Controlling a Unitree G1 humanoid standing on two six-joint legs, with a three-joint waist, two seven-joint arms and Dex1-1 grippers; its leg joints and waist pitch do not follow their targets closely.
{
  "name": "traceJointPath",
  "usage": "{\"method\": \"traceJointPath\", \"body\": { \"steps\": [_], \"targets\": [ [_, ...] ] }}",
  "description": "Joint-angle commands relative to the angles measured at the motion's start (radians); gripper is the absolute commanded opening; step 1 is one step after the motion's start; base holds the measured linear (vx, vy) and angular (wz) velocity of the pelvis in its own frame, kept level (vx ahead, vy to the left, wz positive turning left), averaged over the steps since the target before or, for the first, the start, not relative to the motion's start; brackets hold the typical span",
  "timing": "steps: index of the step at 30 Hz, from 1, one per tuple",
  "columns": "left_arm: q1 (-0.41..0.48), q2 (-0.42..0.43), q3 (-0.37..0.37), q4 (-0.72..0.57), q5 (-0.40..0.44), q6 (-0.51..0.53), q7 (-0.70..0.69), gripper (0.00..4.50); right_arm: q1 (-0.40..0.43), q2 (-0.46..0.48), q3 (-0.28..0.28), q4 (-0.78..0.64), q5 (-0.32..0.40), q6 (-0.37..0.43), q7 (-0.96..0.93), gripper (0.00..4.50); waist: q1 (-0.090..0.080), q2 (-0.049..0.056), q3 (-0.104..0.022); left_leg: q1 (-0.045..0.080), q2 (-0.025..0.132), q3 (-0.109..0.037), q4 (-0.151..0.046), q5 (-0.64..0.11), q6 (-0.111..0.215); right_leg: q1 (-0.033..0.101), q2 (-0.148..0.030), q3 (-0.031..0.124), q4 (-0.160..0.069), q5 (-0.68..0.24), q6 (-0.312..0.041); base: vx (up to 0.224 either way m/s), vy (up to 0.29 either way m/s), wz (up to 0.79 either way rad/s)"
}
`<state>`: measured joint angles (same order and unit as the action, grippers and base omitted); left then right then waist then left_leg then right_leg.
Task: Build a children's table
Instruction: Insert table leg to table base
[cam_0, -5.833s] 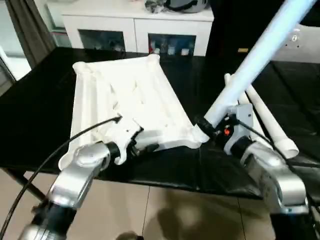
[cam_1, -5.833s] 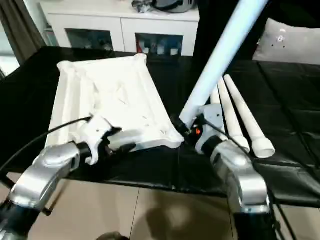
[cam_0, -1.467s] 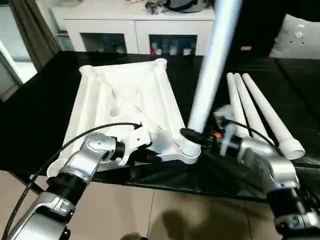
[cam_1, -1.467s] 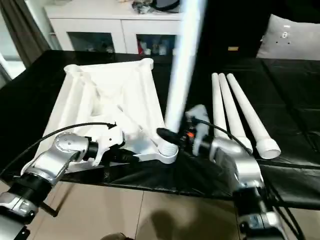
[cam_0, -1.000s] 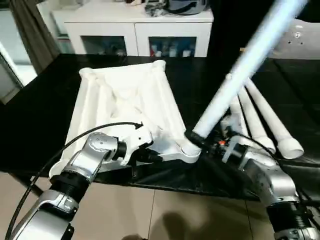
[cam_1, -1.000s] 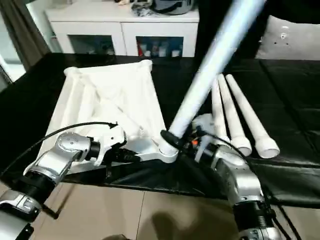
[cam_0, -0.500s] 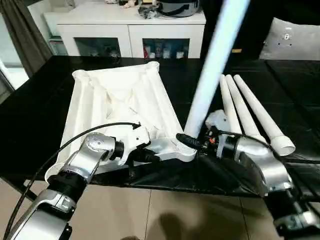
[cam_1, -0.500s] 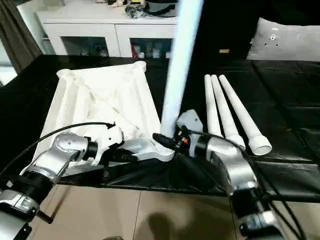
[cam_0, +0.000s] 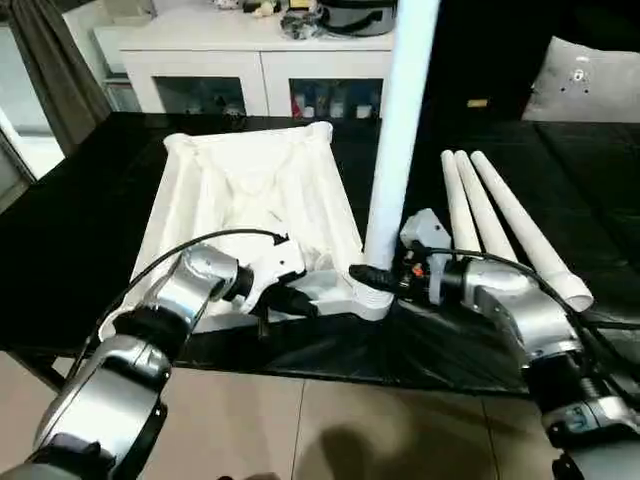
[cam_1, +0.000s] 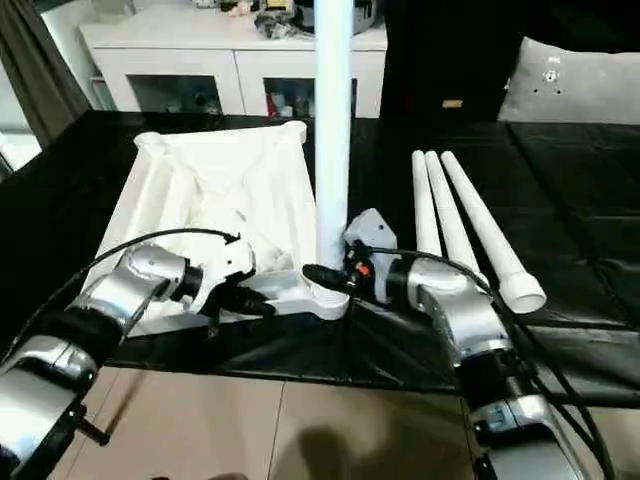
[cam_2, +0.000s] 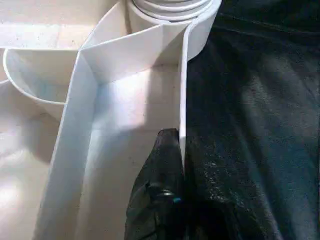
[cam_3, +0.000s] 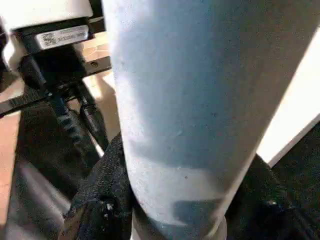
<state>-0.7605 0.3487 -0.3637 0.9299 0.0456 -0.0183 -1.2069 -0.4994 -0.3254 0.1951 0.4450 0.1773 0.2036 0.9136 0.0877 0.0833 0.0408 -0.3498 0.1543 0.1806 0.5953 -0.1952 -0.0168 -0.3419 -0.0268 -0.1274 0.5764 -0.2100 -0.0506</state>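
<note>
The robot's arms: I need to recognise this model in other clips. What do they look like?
Both forearms are rounded silver metal. The left gripper and the right gripper have black fingers on white housings. A thin black cable loops over the left wrist; a small orange light glows by the right wrist.

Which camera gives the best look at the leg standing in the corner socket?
The right eye view: the leg stands upright there, its base in the tabletop's near corner socket, right gripper clamped low on it. The left eye view shows it similarly. The right wrist view shows the shaft close-up; the left wrist view shows its ribbed base.
</note>
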Motion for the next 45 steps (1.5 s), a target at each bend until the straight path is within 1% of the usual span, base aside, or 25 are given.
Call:
{"method": "traceJointPath", "body": {
  "steps": [1, 4, 6, 9, 10, 12, 13, 15, 16, 18, 19, 20, 21, 22, 27, 29, 32, 33, 35, 38, 40, 41, 42, 43, 45],
  "targets": [
    [-0.053, 0.014, 0.065, -0.023, -0.034, -0.007, 0.044, 0.00, 0.071, 0.019, 0.076, 0.109, -0.078, 0.095, -0.040, 1.90, -0.002, 0.002, -0.034, 0.023, 0.107, -0.067, -0.084, -0.389, 0.014, 0.005, -0.169, 0.082, -0.113, -0.516, -0.053, 0.000, 0.000, 0.00],
    [-0.005, 0.029, 0.091, -0.057, -0.050, 0.034, 0.048, 0.00, 0.081, 0.041, 0.053, 0.100, -0.076, 0.113, -0.104, 1.90, -0.003, -0.012, -0.031, 0.016, 0.105, -0.068, -0.086, -0.380, 0.011, 0.008, -0.176, 0.085, -0.116, -0.551, -0.052, 0.000, 0.000, 0.00],
    [0.028, 0.035, 0.106, -0.089, -0.060, 0.067, 0.058, 0.00, 0.084, 0.055, 0.039, 0.100, -0.078, 0.122, -0.141, 1.90, -0.007, -0.006, -0.030, 0.015, 0.109, -0.072, -0.089, -0.391, 0.004, 0.007, -0.180, 0.086, -0.112, -0.549, -0.057, 0.000, 0.000, 0.00],
    [0.068, 0.041, 0.117, -0.148, -0.069, 0.108, 0.076, 0.00, 0.084, 0.069, 0.025, 0.103, -0.077, 0.128, -0.176, 1.90, -0.013, -0.008, -0.029, 0.019, 0.111, -0.074, -0.093, -0.420, -0.008, 0.003, -0.180, 0.091, -0.110, -0.551, -0.063, 0.000, 0.000, 0.00],
    [0.118, 0.044, 0.125, -0.237, -0.072, 0.160, 0.107, 0.00, 0.074, 0.087, 0.008, 0.117, -0.077, 0.133, -0.225, 1.90, -0.017, -0.008, -0.028, 0.019, 0.113, -0.077, -0.093, -0.429, -0.016, 0.004, -0.187, 0.095, -0.108, -0.557, -0.070, 0.000, 0.000, 0.00],
    [0.251, 0.024, 0.147, -0.509, -0.079, 0.321, 0.200, 0.00, 0.034, 0.139, -0.043, 0.171, -0.063, 0.143, -0.345, 1.90, -0.036, -0.005, -0.025, 0.007, 0.121, -0.085, -0.104, -0.439, -0.031, 0.010, -0.185, 0.091, -0.094, -0.528, -0.097, 0.000, 0.000, 0.00],
    [0.277, 0.010, 0.150, -0.570, -0.082, 0.355, 0.220, 0.00, 0.024, 0.147, -0.051, 0.186, -0.060, 0.138, -0.362, 1.90, -0.048, -0.010, -0.020, 0.004, 0.114, -0.082, -0.105, -0.458, -0.027, 0.006, -0.175, 0.085, -0.102, -0.547, -0.088, 0.000, 0.000, 0.00],
    [0.315, -0.020, 0.153, -0.668, -0.087, 0.407, 0.251, 0.00, 0.006, 0.164, -0.063, 0.210, -0.053, 0.135, -0.390, 1.90, -0.049, -0.008, -0.022, 0.018, 0.105, -0.074, -0.093, -0.452, -0.025, -0.004, -0.177, 0.093, -0.110, -0.560, -0.086, 0.000, 0.000, 0.00],
    [0.339, -0.051, 0.148, -0.745, -0.088, 0.444, 0.280, 0.00, -0.010, 0.179, -0.074, 0.231, -0.042, 0.138, -0.404, 1.90, -0.048, -0.019, -0.027, 0.009, 0.105, -0.069, -0.090, -0.382, -0.001, 0.004, -0.180, 0.100, -0.108, -0.521, -0.102, 0.000, 0.000, 0.00],
    [0.347, -0.061, 0.145, -0.772, -0.086, 0.461, 0.292, 0.00, -0.013, 0.185, -0.077, 0.235, -0.041, 0.140, -0.405, 1.90, -0.043, -0.018, -0.025, 0.012, 0.099, -0.061, -0.086, -0.346, 0.022, -0.003, -0.168, 0.097, -0.112, -0.512, -0.095, 0.000, 0.000, 0.00],
    [0.353, -0.066, 0.132, -0.795, -0.076, 0.469, 0.297, 0.00, -0.016, 0.188, -0.076, 0.237, -0.042, 0.142, -0.400, 1.90, -0.040, -0.026, -0.029, 0.014, 0.100, -0.058, -0.085, -0.334, 0.025, -0.001, -0.168, 0.098, -0.110, -0.502, -0.096, 0.000, 0.000, 0.00],
    [0.359, -0.067, 0.123, -0.816, -0.070, 0.480, 0.302, 0.00, -0.017, 0.191, -0.075, 0.237, -0.042, 0.144, -0.398, 1.90, -0.035, -0.021, -0.028, 0.011, 0.098, -0.056, -0.085, -0.307, 0.035, -0.001, -0.166, 0.099, -0.110, -0.489, -0.093, 0.000, 0.000, 0.00],
    [0.364, -0.060, 0.100, -0.817, -0.041, 0.469, 0.310, 0.00, -0.019, 0.192, -0.066, 0.239, -0.049, 0.145, -0.392, 1.90, -0.029, -0.029, -0.036, 0.003, 0.100, -0.055, -0.086, -0.264, 0.044, 0.007, -0.164, 0.100, -0.104, -0.442, -0.089, 0.000, 0.000, 0.00],
    [0.371, -0.056, 0.091, -0.828, -0.026, 0.476, 0.322, 0.00, -0.021, 0.194, -0.064, 0.243, -0.053, 0.146, -0.391, 1.90, -0.018, -0.023, -0.040, 0.003, 0.103, -0.054, -0.086, -0.220, 0.053, 0.006, -0.161, 0.100, -0.094, -0.371, -0.092, 0.000, 0.000, 0.00],
    [0.390, -0.051, 0.091, -0.884, -0.007, 0.543, 0.373, 0.00, -0.029, 0.201, -0.064, 0.259, -0.060, 0.132, -0.392, 1.90, -0.003, -0.022, -0.047, -0.002, 0.111, -0.053, -0.083, -0.154, 0.063, 0.014, -0.162, 0.098, -0.074, -0.202, -0.125, 0.000, 0.000, 0.00],
    [0.391, -0.050, 0.094, -0.891, 0.001, 0.556, 0.396, 0.00, -0.032, 0.207, -0.066, 0.261, -0.058, 0.113, -0.394, 1.90, -0.001, -0.022, -0.043, -0.001, 0.109, -0.052, -0.085, -0.175, 0.059, 0.013, -0.162, 0.097, -0.078, -0.228, -0.125, 0.000, 0.000, 0.00],
    [0.390, -0.045, 0.095, -0.888, 0.007, 0.553, 0.409, 0.00, -0.030, 0.213, -0.070, 0.252, -0.052, 0.091, -0.391, 1.90, -0.002, -0.022, -0.038, 0.002, 0.106, -0.053, -0.087, -0.223, 0.043, 0.011, -0.162, 0.096, -0.092, -0.333, -0.099, 0.000, 0.000, 0.00],
    [0.388, -0.036, 0.094, -0.881, 0.012, 0.527, 0.410, 0.00, -0.022, 0.221, -0.089, 0.230, -0.036, 0.047, -0.383, 1.90, -0.001, -0.021, -0.039, 0.003, 0.105, -0.053, -0.087, -0.230, 0.039, 0.011, -0.163, 0.096, -0.095, -0.353, -0.088, 0.000, 0.000, 0.00],
    [0.388, -0.026, 0.090, -0.881, 0.011, 0.505, 0.404, 0.00, -0.014, 0.227, -0.112, 0.209, -0.016, 0.013, -0.375, 1.90, 0.000, -0.021, -0.041, 0.003, 0.107, -0.054, -0.087, -0.228, 0.037, 0.010, -0.162, 0.098, -0.093, -0.342, -0.082, 0.000, 0.000, 0.00],
    [0.390, 0.005, 0.080, -0.876, 0.007, 0.419, 0.371, 0.00, 0.011, 0.234, -0.174, 0.138, 0.061, -0.074, -0.318, 1.90, 0.005, -0.021, -0.050, 0.000, 0.109, -0.054, -0.083, -0.185, 0.051, 0.013, -0.162, 0.101, -0.080, -0.241, -0.095, 0.000, 0.000, 0.00],
    [0.392, 0.033, 0.066, -0.865, 0.011, 0.358, 0.337, 0.00, 0.032, 0.234, -0.216, 0.081, 0.123, -0.099, -0.271, 1.90, 0.006, -0.019, -0.061, -0.009, 0.110, -0.054, -0.074, -0.101, 0.083, 0.018, -0.160, 0.098, -0.058, -0.079, -0.119, 0.000, 0.000, 0.00],
    [0.392, 0.033, 0.066, -0.865, 0.011, 0.358, 0.337, 0.00, 0.032, 0.234, -0.216, 0.081, 0.123, -0.099, -0.271, 1.90, 0.008, -0.019, -0.065, -0.009, 0.110, -0.055, -0.071, -0.076, 0.093, 0.019, -0.158, 0.097, -0.053, -0.038, -0.121, 0.000, 0.000, 0.00],
    [0.391, 0.041, 0.064, -0.861, 0.012, 0.356, 0.332, 0.00, 0.036, 0.234, -0.235, 0.063, 0.148, -0.099, -0.260, 1.90, 0.007, -0.019, -0.071, -0.014, 0.108, -0.055, -0.063, -0.024, 0.120, 0.018, -0.157, 0.094, -0.039, 0.055, -0.130, 0.000, 0.000, 0.00],
    [0.388, 0.045, 0.066, -0.856, 0.006, 0.368, 0.323, 0.44, 0.040, 0.232, -0.253, 0.042, 0.172, -0.100, -0.248, 1.90, 0.009, -0.018, -0.073, -0.016, 0.111, -0.055, -0.058, 0.006, 0.145, 0.015, -0.157, 0.092, -0.031, 0.114, -0.134, 0.000, 0.000, 0.00],
    [0.381, 0.055, 0.078, -0.853, -0.026, 0.374, 0.282, 0.55, 0.050, 0.224, -0.285, -0.002, 0.223, -0.090, -0.205, 1.90, 0.014, -0.015, -0.076, -0.018, 0.114, -0.057, -0.052, 0.029, 0.168, 0.012, -0.157, 0.089, -0.024, 0.151, -0.138, 0.000, 0.000, 0.00]
  ]
}}
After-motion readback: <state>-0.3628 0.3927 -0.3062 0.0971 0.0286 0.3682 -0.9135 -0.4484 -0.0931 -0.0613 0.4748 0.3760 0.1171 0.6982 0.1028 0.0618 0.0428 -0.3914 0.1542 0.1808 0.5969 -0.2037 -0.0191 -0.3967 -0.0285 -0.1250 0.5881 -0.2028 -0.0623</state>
